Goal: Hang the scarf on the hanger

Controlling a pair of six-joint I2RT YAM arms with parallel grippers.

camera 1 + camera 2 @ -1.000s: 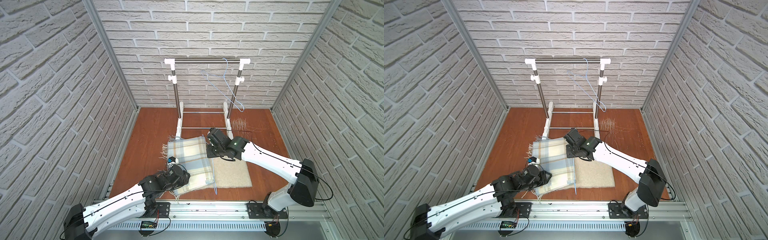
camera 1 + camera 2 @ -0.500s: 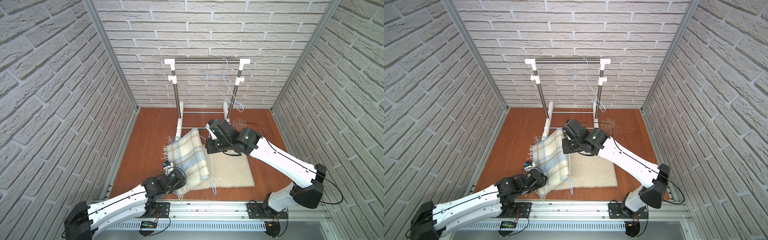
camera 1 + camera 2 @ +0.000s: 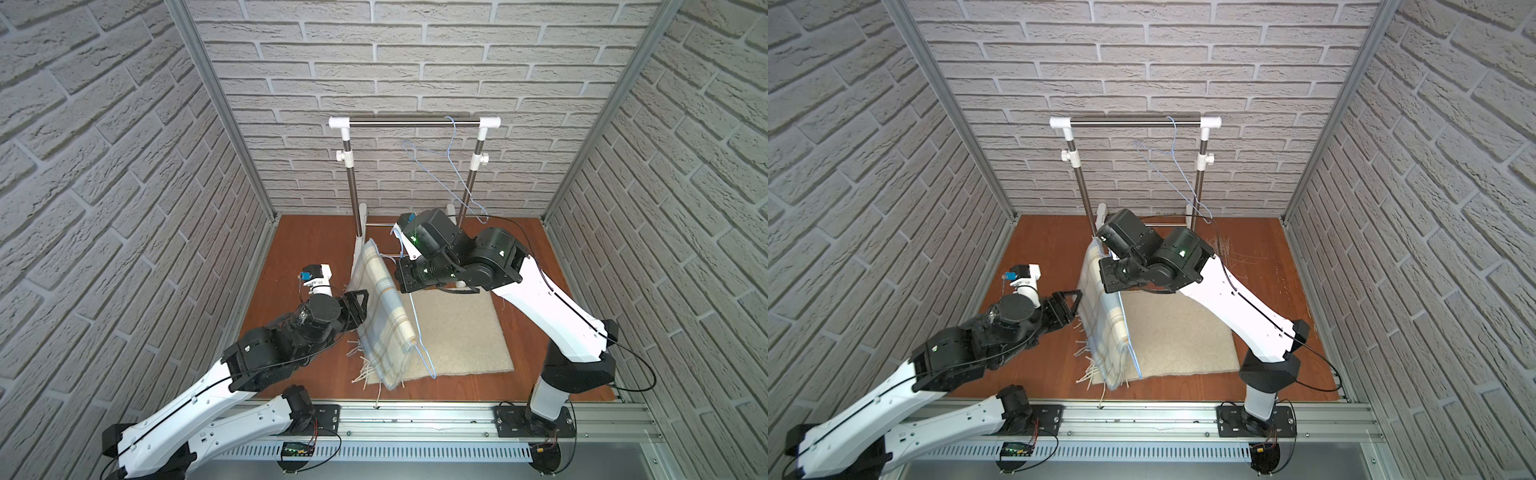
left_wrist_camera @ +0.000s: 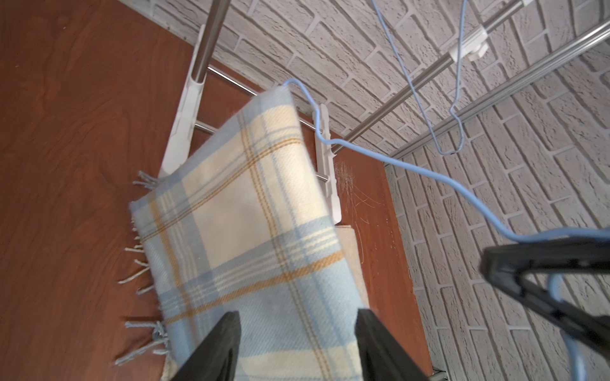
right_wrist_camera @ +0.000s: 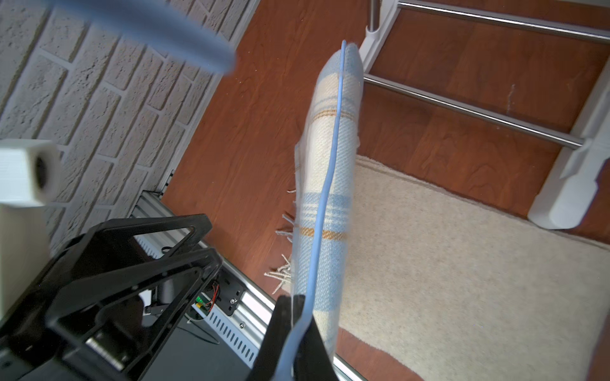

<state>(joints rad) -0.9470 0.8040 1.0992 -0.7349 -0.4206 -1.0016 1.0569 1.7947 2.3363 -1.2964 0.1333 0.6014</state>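
Here's a robot lab cell dressed up as a room: brick-print wall panels (image 3: 124,166) held in aluminium posts (image 3: 219,104), a wood-look floor (image 3: 307,245), and a mounting rail (image 3: 415,411) with a slotted cable duct (image 3: 415,455) at its front edge.

A plaid scarf (image 3: 380,316), cream and pale blue with ochre lines and fringed ends, hangs folded over the bottom wire of a thin light-blue hanger (image 5: 325,188). The hanger is raised, running far to near, above the mat's (image 3: 457,332) left edge.
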